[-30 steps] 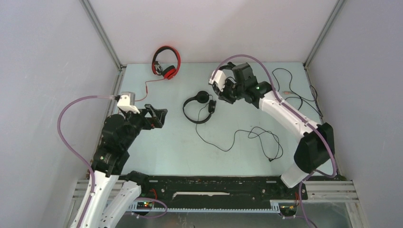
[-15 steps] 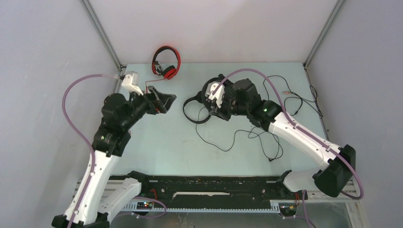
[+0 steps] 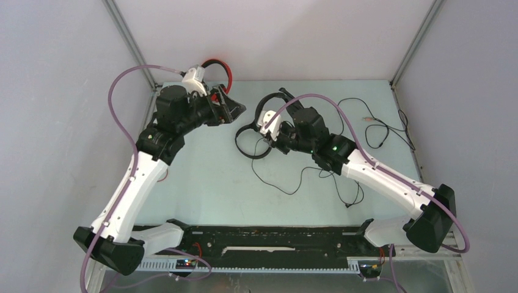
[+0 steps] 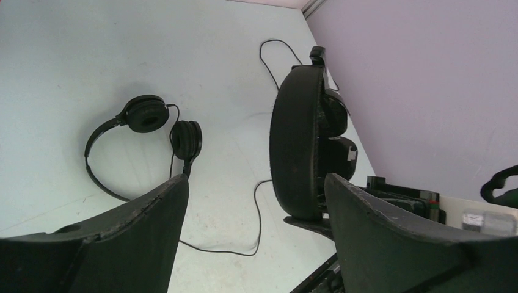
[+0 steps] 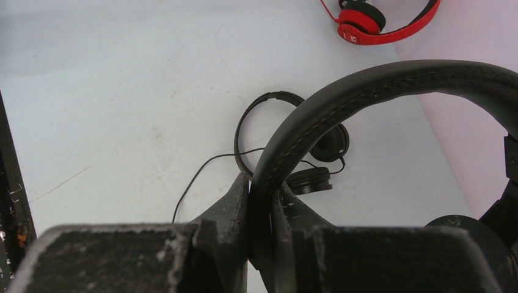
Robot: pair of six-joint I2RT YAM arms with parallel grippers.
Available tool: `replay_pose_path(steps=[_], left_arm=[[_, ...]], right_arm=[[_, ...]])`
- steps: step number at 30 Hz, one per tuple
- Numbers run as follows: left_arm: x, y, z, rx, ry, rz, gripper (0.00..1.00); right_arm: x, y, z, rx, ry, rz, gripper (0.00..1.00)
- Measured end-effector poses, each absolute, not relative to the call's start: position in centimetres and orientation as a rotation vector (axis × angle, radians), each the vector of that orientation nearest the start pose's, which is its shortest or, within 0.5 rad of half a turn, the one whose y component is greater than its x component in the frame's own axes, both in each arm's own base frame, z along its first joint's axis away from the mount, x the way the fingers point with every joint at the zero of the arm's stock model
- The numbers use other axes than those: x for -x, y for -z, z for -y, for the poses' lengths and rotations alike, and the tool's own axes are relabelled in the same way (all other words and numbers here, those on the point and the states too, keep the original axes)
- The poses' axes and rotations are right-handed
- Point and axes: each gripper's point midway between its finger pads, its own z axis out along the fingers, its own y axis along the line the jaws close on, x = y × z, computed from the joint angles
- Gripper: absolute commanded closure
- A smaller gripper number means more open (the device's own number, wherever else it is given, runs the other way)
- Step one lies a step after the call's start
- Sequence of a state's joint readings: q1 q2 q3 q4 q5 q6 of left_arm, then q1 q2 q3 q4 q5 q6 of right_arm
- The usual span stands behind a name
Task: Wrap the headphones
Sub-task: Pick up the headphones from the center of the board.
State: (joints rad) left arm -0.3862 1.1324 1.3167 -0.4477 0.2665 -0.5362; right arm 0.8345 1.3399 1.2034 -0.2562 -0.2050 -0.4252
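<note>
My right gripper [image 3: 272,124] [image 5: 261,189] is shut on the padded headband of one pair of black headphones [image 3: 269,99] [image 5: 379,85] and holds them upright above the table. They also stand on edge in the left wrist view, black headphones [image 4: 300,146], just beyond my open left gripper [image 3: 234,111] [image 4: 255,183], which has nothing between its fingers. A second black pair [image 3: 251,144] [image 4: 145,116] [image 5: 330,145] lies flat on the table below. The red headphones [image 3: 217,63] [image 5: 366,27] lie at the back, partly hidden by my left arm.
Thin black cable [image 3: 296,182] trails in loops over the table towards the front right. More cable [image 3: 374,127] lies near the right wall. Metal frame posts stand at the back corners, and a black rail [image 3: 269,235] runs along the near edge.
My left arm has swung from the left side up towards the back, and its jaws have narrowed a little. My right gripper has carried the black headphones leftward over the lying pair.
</note>
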Motion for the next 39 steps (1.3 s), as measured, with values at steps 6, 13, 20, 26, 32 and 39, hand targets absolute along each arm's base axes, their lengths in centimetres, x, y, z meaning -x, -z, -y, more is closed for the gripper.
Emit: replay_pose_path(steps=[6, 13, 20, 26, 32, 39], left_arm=[[-30.6, -35.8, 19.5, -0.073, 0.861, -1.92, 0.15], [-30.3, -35.9, 20.3, -0.077, 0.92, -1.931, 0.2], [-31.0, -35.6, 21.2, -0.086, 0.943, -1.964, 0.2], [-31.5, -36.4, 22.1, -0.103, 0.954, -1.962, 0.2], [-32.8, -35.8, 23.6, -0.113, 0.955, -2.005, 0.23], [-33.6, -35.3, 25.5, -0.13, 0.941, -2.058, 0.25]], right_arm=[[-27.3, -26.8, -32.5, 1.258, -0.456, -1.531, 1.0], [-27.5, -26.4, -32.0, 1.247, -0.429, -1.559, 1.0], [-27.7, -26.5, -31.9, 1.236, -0.419, -1.564, 1.0], [-27.7, -26.5, -31.9, 1.233, -0.401, -1.564, 1.0], [-27.9, -26.5, -32.3, 1.23, -0.356, -1.553, 1.0], [-28.4, -25.9, -32.5, 1.234, -0.317, -1.557, 1.0]])
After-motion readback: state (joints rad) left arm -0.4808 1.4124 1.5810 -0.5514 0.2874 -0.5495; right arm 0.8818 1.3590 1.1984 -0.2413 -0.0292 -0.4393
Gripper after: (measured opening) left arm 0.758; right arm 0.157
